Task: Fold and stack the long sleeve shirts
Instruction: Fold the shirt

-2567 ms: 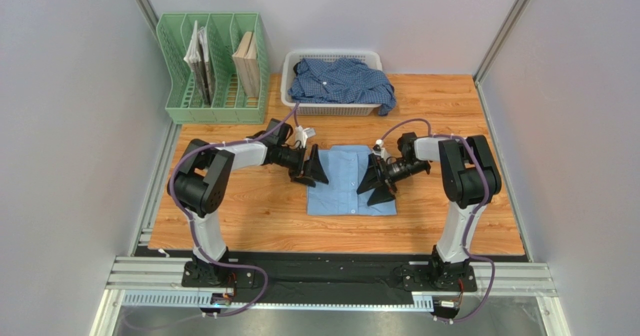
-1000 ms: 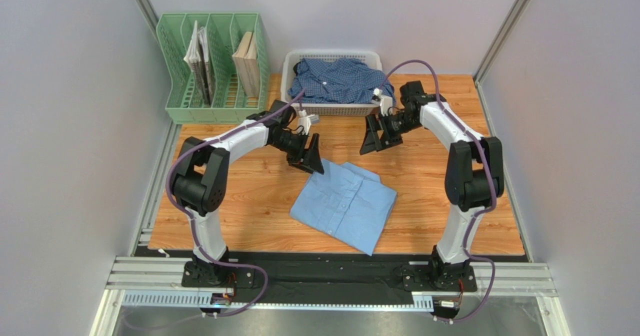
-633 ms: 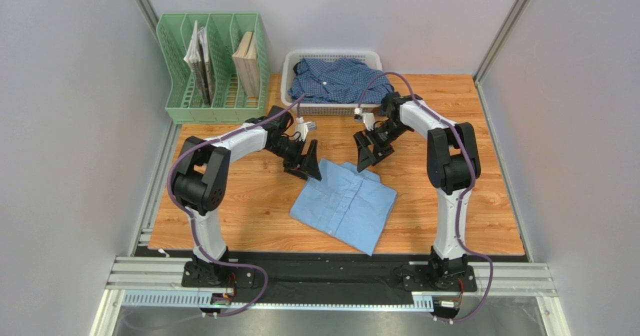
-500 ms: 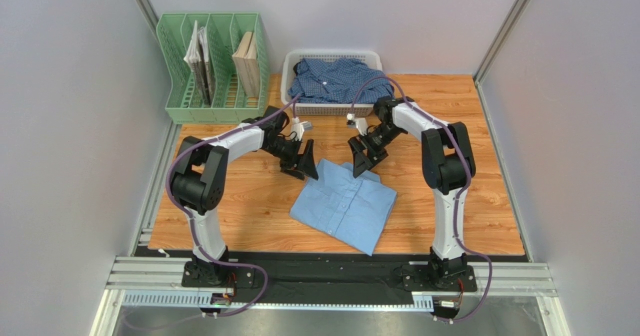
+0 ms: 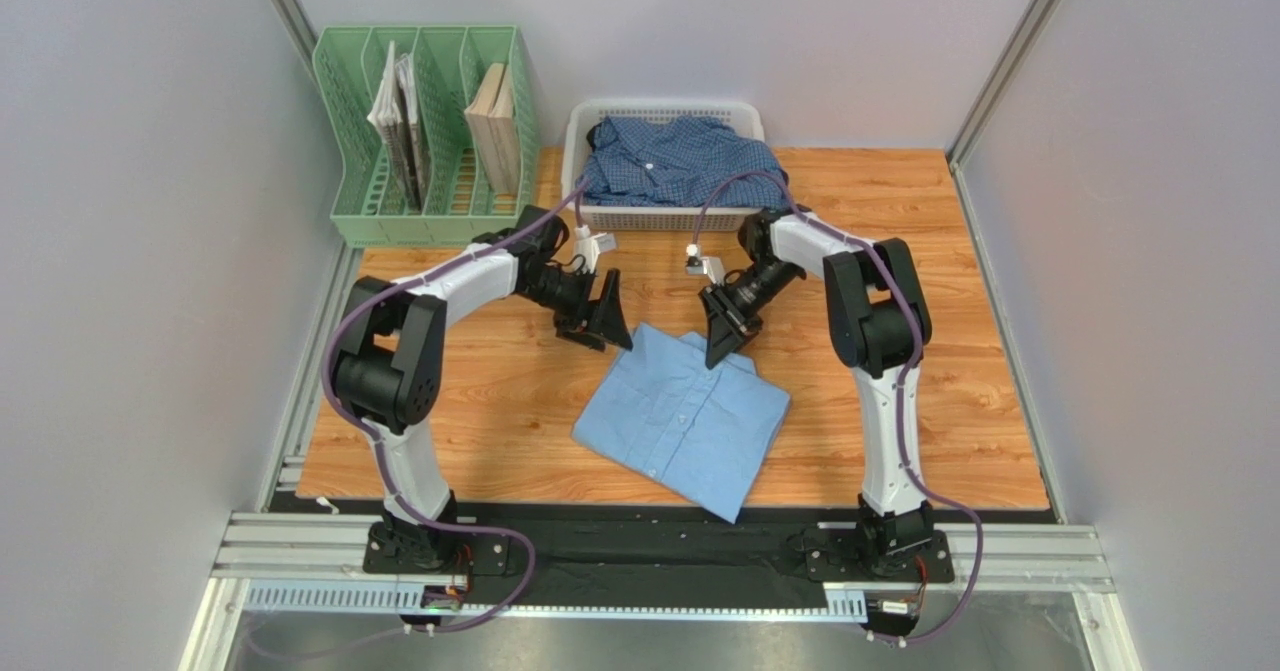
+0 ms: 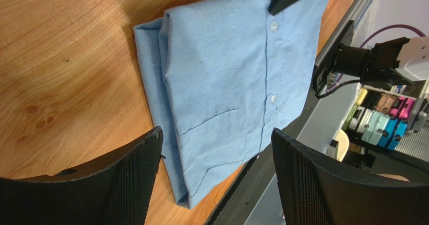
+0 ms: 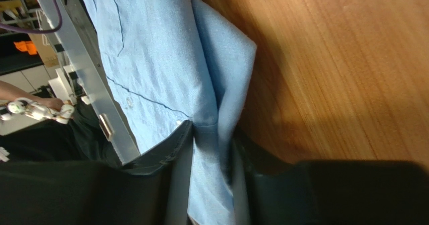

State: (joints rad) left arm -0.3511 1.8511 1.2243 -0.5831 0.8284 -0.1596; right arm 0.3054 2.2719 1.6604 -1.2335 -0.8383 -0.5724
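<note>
The right end effector (image 5: 727,338) pinches the sky-blue shirt (image 5: 679,419) at its 1 o'clock corner; the left end effector (image 5: 609,320) gapes wide at 11 o'clock, holding nothing.

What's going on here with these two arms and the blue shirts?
It's a shirt-folding job. A folded light blue shirt lies askew on the wooden table. The right end effector is pinching the shirt's far edge between its fingers. The left end effector is open and holding nothing, close to the shirt's far left corner. A darker blue checked shirt lies crumpled in the white basket at the back, not yet folded.
</note>
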